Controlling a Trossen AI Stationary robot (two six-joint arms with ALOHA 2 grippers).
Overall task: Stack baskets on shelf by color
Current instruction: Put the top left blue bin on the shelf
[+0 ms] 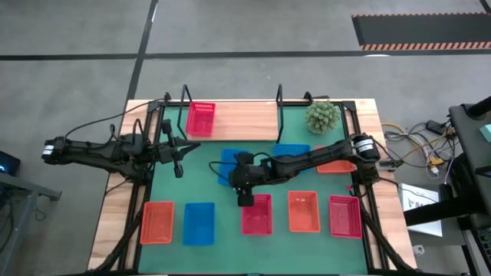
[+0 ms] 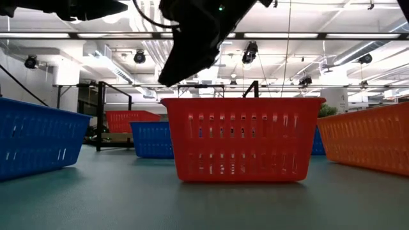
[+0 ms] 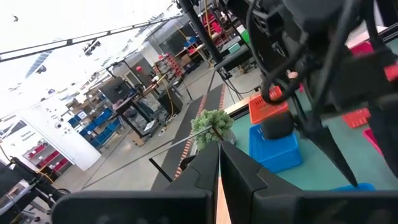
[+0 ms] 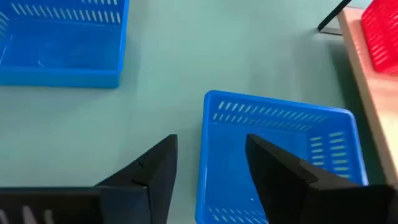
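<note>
One red basket [image 1: 201, 119] stands on the light-wood shelf [image 1: 245, 120] at its left end. Loose on the green table are a blue basket [image 1: 230, 163], another blue one [image 1: 292, 152], an orange one [image 1: 335, 162], and a near row of orange [image 1: 157, 222], blue [image 1: 199, 223], red [image 1: 257, 213], orange [image 1: 303, 211] and red [image 1: 345, 216]. My right gripper [image 4: 208, 162] is open above the first blue basket [image 4: 277, 155]. Its fingers stand on either side of one end wall [image 4: 208, 124] without touching it. My left gripper [image 3: 219, 177] is shut and empty, near the shelf's left end [image 1: 179, 162].
A small green plant [image 1: 322, 116] stands at the shelf's right end. Black upright frames [image 1: 279, 103] rise at both shelf ends. In the low view the red basket [image 2: 241, 137] fills the middle, with my right arm [image 2: 192, 38] above it. Cables lie off the table's right edge.
</note>
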